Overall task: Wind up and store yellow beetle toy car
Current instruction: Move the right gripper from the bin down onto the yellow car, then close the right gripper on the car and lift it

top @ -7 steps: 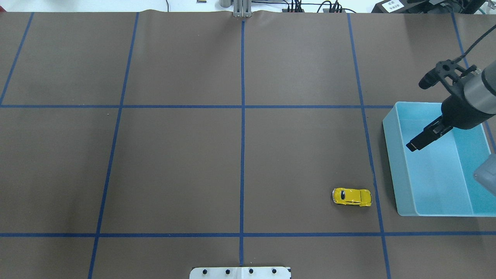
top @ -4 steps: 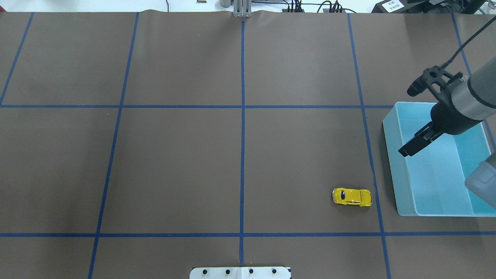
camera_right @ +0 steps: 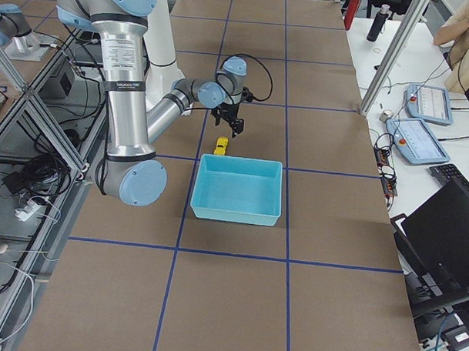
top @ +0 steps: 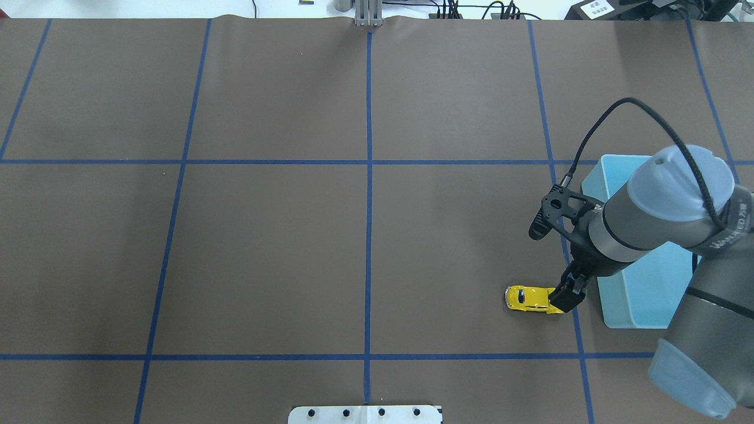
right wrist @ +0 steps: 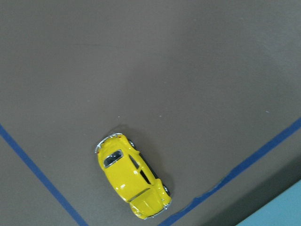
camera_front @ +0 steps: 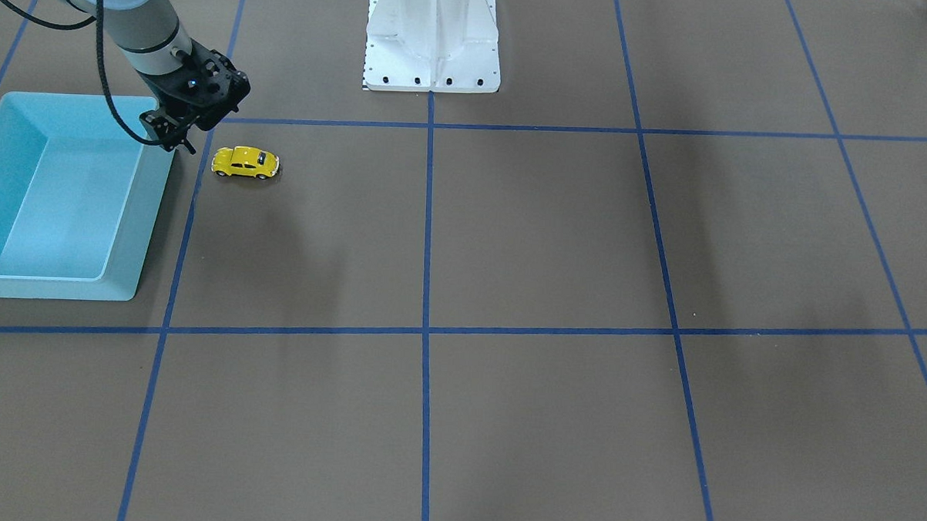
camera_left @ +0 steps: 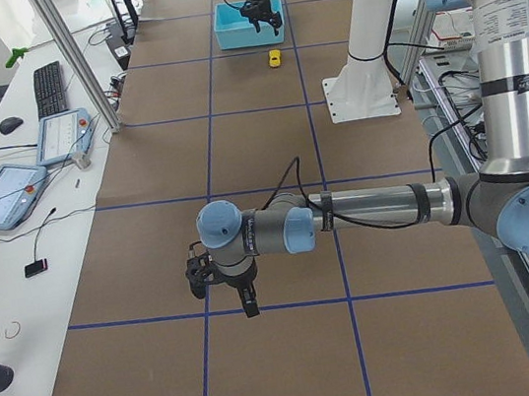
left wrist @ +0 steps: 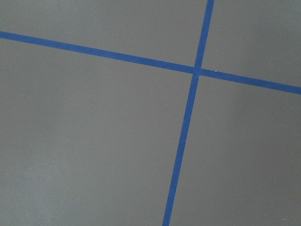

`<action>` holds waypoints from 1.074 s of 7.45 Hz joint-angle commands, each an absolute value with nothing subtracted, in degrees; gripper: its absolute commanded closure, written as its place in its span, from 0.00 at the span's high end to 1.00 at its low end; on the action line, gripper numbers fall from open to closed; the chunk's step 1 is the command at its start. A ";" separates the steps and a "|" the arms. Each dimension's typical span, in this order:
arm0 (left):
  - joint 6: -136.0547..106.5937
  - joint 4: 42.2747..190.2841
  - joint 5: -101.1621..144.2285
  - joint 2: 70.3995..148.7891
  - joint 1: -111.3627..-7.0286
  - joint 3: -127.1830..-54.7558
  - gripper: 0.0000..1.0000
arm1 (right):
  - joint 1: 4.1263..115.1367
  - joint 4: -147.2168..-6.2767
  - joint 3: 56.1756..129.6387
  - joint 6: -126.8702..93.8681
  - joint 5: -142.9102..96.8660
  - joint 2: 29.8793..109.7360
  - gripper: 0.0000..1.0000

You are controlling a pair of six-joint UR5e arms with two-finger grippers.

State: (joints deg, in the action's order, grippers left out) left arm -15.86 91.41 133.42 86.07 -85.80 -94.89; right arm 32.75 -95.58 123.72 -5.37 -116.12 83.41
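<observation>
The yellow beetle toy car (top: 533,299) stands on its wheels on the brown table, just left of the light blue bin (top: 612,300). It also shows in the front view (camera_front: 245,162) and the right wrist view (right wrist: 132,181). My right gripper (top: 565,300) hangs over the car's end that is nearest the bin, a little above the table. In the front view the right gripper (camera_front: 176,141) looks open and empty, between the bin (camera_front: 151,203) and the car. My left gripper (camera_left: 249,305) shows only in the exterior left view, far from the car; it is empty, but I cannot tell whether it is open.
The bin's inside (camera_right: 242,187) holds nothing. The robot's white base (camera_front: 432,43) stands at the table's middle edge. Blue tape lines (top: 369,176) divide the brown table cover into squares. A corner of the bin (right wrist: 288,213) shows in the right wrist view.
My right arm has swung from above the bin down and toward the car, and its gripper now hangs at the car's end. The car has not moved.
</observation>
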 commanded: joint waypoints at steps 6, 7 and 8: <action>-15.91 91.23 133.42 86.13 -85.96 -95.18 1.00 | 23.47 -87.98 116.80 2.81 -103.37 81.65 1.00; -15.91 91.23 133.42 86.13 -85.96 -95.19 1.00 | 23.47 -87.98 117.15 2.90 -101.71 81.65 1.00; -15.91 91.23 133.42 86.13 -85.96 -95.01 1.00 | 23.21 -87.98 116.90 2.90 -101.69 81.65 1.00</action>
State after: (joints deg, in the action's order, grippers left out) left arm -15.91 91.23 133.42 86.17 -85.96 -95.14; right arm 23.43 -88.08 117.02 2.76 -102.39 81.63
